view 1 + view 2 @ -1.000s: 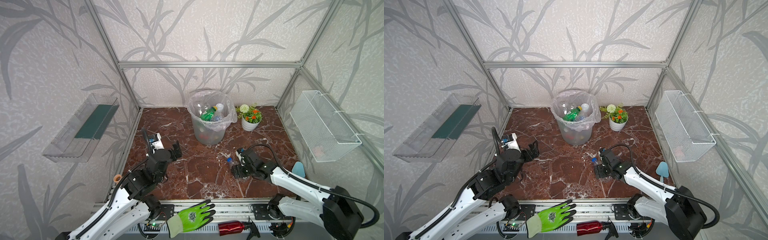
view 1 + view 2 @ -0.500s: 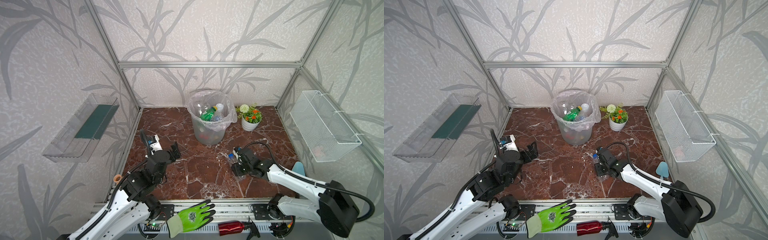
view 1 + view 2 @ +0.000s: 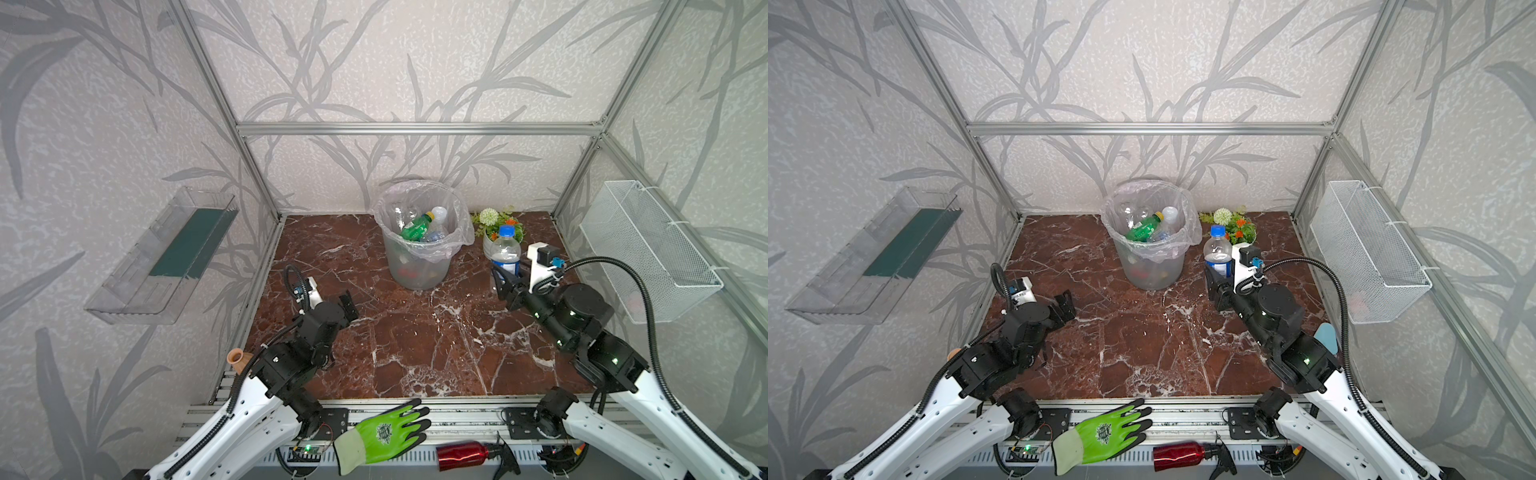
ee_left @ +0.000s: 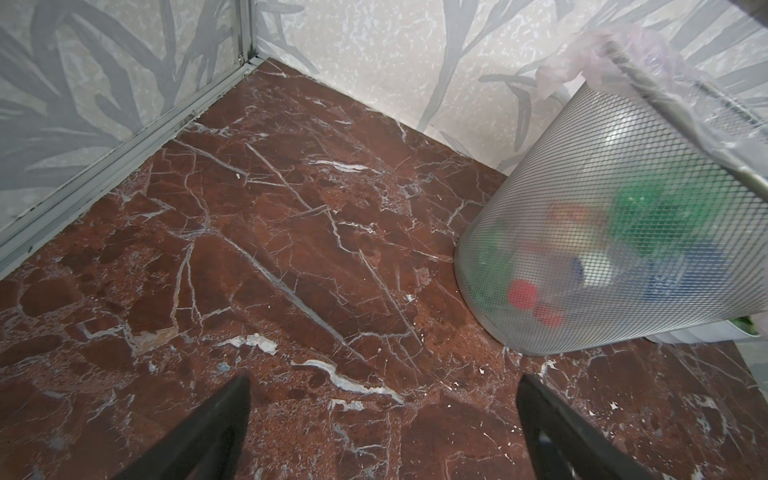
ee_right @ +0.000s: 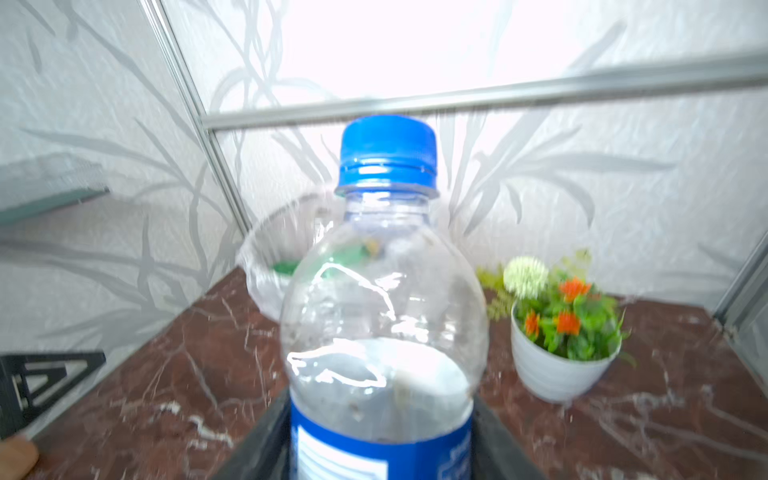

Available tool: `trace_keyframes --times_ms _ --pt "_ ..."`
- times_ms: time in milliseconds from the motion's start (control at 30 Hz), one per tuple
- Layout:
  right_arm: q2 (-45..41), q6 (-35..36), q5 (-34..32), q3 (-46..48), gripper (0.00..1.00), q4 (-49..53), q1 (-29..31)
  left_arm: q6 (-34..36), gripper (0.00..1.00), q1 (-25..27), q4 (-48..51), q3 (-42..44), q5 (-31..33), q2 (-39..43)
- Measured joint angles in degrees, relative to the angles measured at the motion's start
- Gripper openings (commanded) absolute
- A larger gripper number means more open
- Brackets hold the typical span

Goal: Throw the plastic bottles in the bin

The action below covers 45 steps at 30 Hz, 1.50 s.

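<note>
Since a second ago the right gripper (image 3: 505, 275) has risen off the floor (image 3: 415, 340), pinching the blue-capped bottle (image 3: 505, 249) upright by its label. In both top views the bin (image 3: 415, 270) stands close on its left. Left wrist: left gripper (image 4: 382, 386) spread, empty, over bare floor. Right wrist: bin beyond the bottle, flower pot (image 5: 552, 374) beside it, clear room between.

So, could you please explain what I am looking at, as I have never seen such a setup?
These are two robot arms at the front of a marble table. Two pictures look down from two overhead cameras; two come from cameras on the wrists. The right arm's fingers grip an upright blue-capped bottle; the left arm's fingers are open, empty. On the table stand a bin holding more bottles and a flower pot. A green glove and red spray bottle lie in front.
</note>
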State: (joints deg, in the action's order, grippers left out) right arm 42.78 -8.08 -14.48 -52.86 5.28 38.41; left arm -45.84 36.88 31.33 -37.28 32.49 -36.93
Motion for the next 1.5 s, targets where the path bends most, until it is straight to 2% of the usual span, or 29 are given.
trace_keyframes --times_ms 67,200,300,400,467,567,767,933,1133,1333,1500 --pt "5.86 1.16 1.09 -5.6 0.6 -2.91 -0.09 -0.46 0.99 -0.33 0.07 0.42 -0.61 -0.28" --pt "24.5 3.06 5.55 -23.26 0.67 -3.23 -0.31 -1.16 0.99 -0.87 -0.07 0.98 -1.62 -1.2" --pt "39.23 4.07 7.43 -35.93 0.81 -0.31 -1.01 -1.29 0.99 -1.22 -0.11 1.03 -2.51 -1.97" --pt "47.69 4.7 8.13 -40.59 0.88 3.87 -2.75 -1.25 0.99 -1.77 -0.04 1.03 -3.13 -2.58" --pt "49.29 4.94 7.98 -40.44 0.9 6.75 -3.78 -1.25 0.99 -1.95 0.0 1.03 -3.61 -2.82" --pt "47.06 5.22 6.93 -38.16 0.92 7.69 -4.94 -1.29 0.99 -2.14 -0.02 1.03 -4.09 -2.78" --pt "32.44 5.25 5.66 -29.16 0.92 5.66 -5.99 -1.29 0.99 -2.19 0.04 1.03 -4.24 -2.01" --pt "21.92 4.76 4.61 -18.56 0.93 2.16 -10.08 -0.9 0.99 -2.27 0.55 1.03 -3.54 -1.49" --pt "16.92 3.43 5.55 -2.73 0.95 -0.31 -16.81 0.48 0.99 -2.89 0.98 1.03 -1.88 -0.55" --pt "13.77 2.56 6.88 6.69 0.97 -1.88 -19.37 1.31 0.99 -3.19 0.74 1.36 -0.96 -0.44" --pt "10.03 2.54 7.32 14.86 0.98 -8.02 -21.38 2.4 0.99 -3.23 0.17 2.62 0.42 -0.42"
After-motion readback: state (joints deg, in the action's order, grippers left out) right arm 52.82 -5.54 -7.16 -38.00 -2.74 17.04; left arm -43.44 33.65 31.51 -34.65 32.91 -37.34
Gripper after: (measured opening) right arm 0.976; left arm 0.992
